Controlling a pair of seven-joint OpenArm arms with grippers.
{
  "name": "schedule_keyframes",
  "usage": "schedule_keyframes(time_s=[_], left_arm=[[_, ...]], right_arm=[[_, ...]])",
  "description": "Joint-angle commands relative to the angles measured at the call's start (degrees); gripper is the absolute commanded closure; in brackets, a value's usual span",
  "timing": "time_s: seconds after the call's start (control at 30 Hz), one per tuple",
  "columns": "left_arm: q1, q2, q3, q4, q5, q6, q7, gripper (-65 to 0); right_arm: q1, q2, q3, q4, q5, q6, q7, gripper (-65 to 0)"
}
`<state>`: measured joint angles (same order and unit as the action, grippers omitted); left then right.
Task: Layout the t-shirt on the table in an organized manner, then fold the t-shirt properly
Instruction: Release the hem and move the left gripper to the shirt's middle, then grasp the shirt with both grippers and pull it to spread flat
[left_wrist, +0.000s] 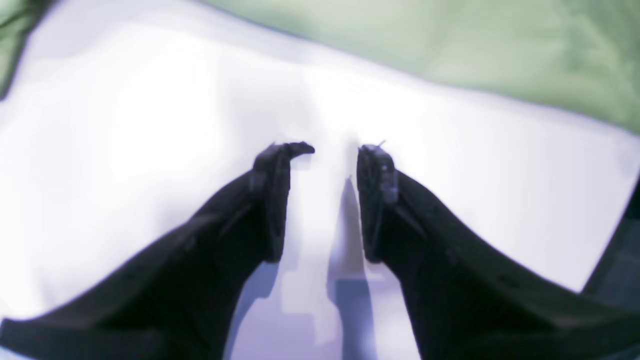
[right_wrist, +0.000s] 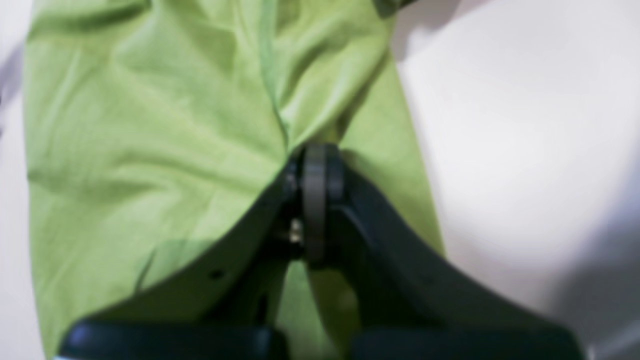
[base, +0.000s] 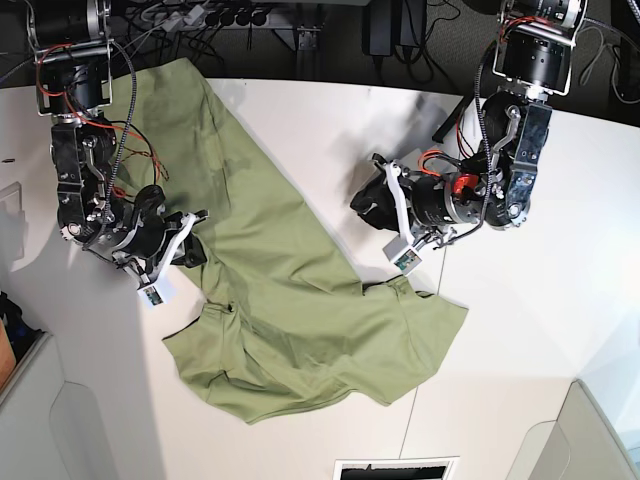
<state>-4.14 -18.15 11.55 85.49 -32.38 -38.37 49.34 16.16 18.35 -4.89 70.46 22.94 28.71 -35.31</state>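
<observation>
T-shirt (base: 300, 300) rumpled, diagonal on table (base: 520, 330); right tool (right_wrist: 315, 150) clenched on it, left tool (left_wrist: 335, 150) released.

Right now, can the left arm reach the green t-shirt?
Probably yes. The left gripper hovers over bare table with its jaws apart and nothing between them, and the t-shirt edge lies just ahead with nothing in between.

You see the t-shirt (base: 290, 300) as soft matt green cloth, creased and wrinkled. The table (base: 530, 300) looks smooth, matt white. Gripper fingers (left_wrist: 272, 200) look like dull black plastic.
</observation>
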Motion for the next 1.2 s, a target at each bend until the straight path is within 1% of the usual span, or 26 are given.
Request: schedule_keyframes(time_s=[0.0, 0.1, 0.13, 0.2, 0.23, 0.27, 0.3, 0.37, 0.47, 0.63, 0.7, 0.77, 0.83, 0.87, 1.0, 1.03, 1.17], left_arm=[[-1.0, -0.9, -0.2, 0.7, 0.3, 0.2, -0.1, -23.4], [-1.0, -1.6, -0.2, 0.7, -0.1, 0.4, -0.1, -23.4], [-1.1, -1.6, -0.2, 0.7, -1.3, 0.7, 0.0, -23.4], [-1.6, -1.9, -0.3, 2.1, -6.6, 1.9, 0.7, -23.4], [-1.7, -2.0, -0.3, 3.8, -9.4, 1.9, 0.7, -23.4], [-1.7, -1.8, -0.3, 6.3, -10.8, 1.6, 0.6, -23.4], [-1.5, -1.3, -0.3, 9.0, -10.9, 1.1, 0.6, -23.4], [-1.4, 0.3, -0.3, 13.2, -9.6, 0.8, 0.6, -23.4], [-1.4, 3.6, -0.3, 12.8, -8.3, 0.8, -1.8, -23.4], [-3.1, 11.3, -0.3, 5.7, -0.2, 0.8, -5.4, -23.4], [-4.4, 13.1, -0.3, 1.4, 1.0, 0.8, -5.9, -23.4], [-4.9, 13.7, -0.3, -2.4, 0.9, 0.8, -5.9, -23.4], [-4.5, 13.4, -0.3, -5.3, 1.0, 0.8, -5.7, -23.4], [-4.2, 13.1, -0.3, -6.3, 1.0, 0.8, -5.5, -23.4], [-3.0, 12.1, -0.3, -7.2, 0.9, 0.8, -4.6, -23.4], [-2.8, 12.1, -0.3, -7.2, 0.9, 0.8, -4.5, -23.4], [-2.0, 12.1, -0.3, -7.2, 0.9, 0.8, -4.3, -23.4]], right_arm=[[0.0, 0.9, 0.4, 1.2, 0.3, -0.4, -0.9, 0.0], [-3.0, 0.8, 2.0, 3.8, 1.0, -0.4, -0.8, 0.0], [-4.0, 0.9, 2.6, 4.9, 1.6, -0.4, -0.8, 0.0], [-5.7, 0.7, 3.7, 7.3, 2.4, -0.4, -0.7, 0.0], [-6.4, 0.6, 4.1, 8.4, 2.5, -0.4, -0.7, 0.0], [-7.0, 0.5, 4.3, 9.4, 2.8, -0.4, -0.7, 0.0], [-7.6, 0.5, 4.4, 10.4, 3.2, -0.4, -0.7, 0.0], [-8.9, 0.3, 4.4, 12.1, 3.4, -0.4, -0.8, 0.0], [-10.0, -0.4, 4.4, 14.0, 3.4, -0.4, -0.7, 0.0], [-9.2, -0.6, 4.5, 15.1, 3.5, -0.4, 0.0, 0.0], [-8.0, -1.0, 4.5, 15.5, 3.7, -0.4, 0.7, 0.0], [-6.5, -1.9, 4.5, 15.6, 3.7, -0.4, 1.4, 0.0], [-5.0, -3.1, 4.5, 15.6, 3.0, -0.5, 1.7, 0.0], [-4.2, -3.8, 4.5, 15.5, 2.0, -1.0, 2.2, 0.0], [0.7, -6.4, 4.5, 13.5, -3.5, -5.5, 3.2, 0.0], [2.0, -6.8, 4.5, 12.4, -4.7, -6.1, 3.9, 0.0], [6.4, -7.5, 4.5, 5.5, -7.7, -6.3, 6.0, 0.0]])
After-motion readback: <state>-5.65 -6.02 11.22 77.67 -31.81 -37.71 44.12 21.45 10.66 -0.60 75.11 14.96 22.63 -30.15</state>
